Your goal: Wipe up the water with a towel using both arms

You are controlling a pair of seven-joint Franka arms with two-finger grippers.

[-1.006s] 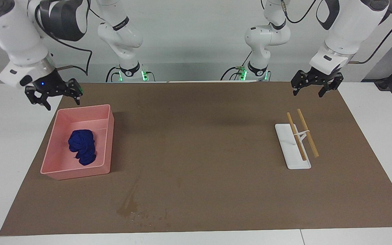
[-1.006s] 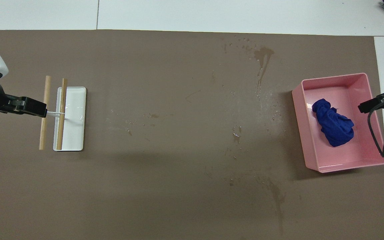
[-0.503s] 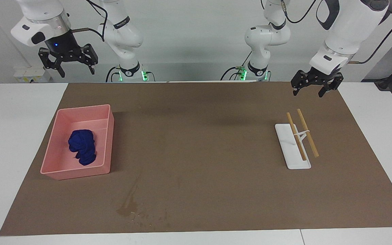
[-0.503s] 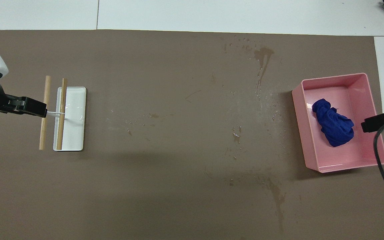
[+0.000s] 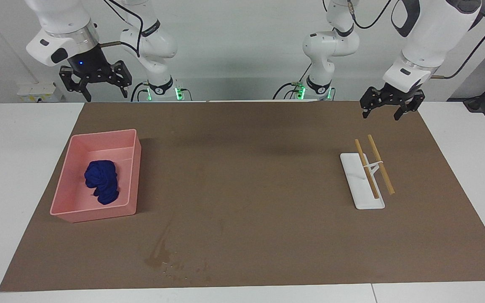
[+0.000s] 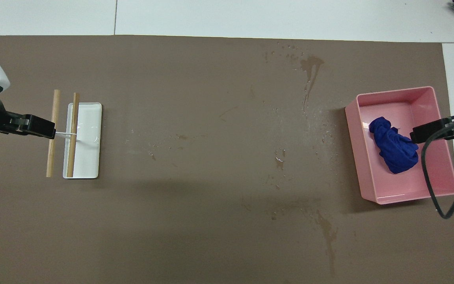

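Towel [image 5: 102, 182]: a bunched navy cloth lying in the pink bin [image 5: 70, 215], left of centre in the facing view; nothing touches it.
Water [image 5: 158, 256]: a dark stain with droplets on the brown mat [image 5: 251, 176], lower centre-left of the facing view, apart from the bin.
Right gripper [image 5: 95, 81]: raised at upper left of the facing view, fingers spread, holding nothing.
Left gripper [image 5: 387, 105]: hangs at upper right of the facing view, fingers spread, holding nothing; this arm waits.
Rack [image 5: 362, 181]: a white tray with two wooden sticks, right of centre.
Risk, grasp: the cloth is loosely folded; a shallow pinch would likely lift one fold only and drag the rest.
Risk, bin: a descent off-centre could strike the bin wall and shift it.
Risk, wipe: the droplets are scattered; one pass may miss some.
View difference: the overhead view shows extra wet marks mid-mat [image 6: 279, 157] that the facing view barely shows; the facing view alone shows gripper height.
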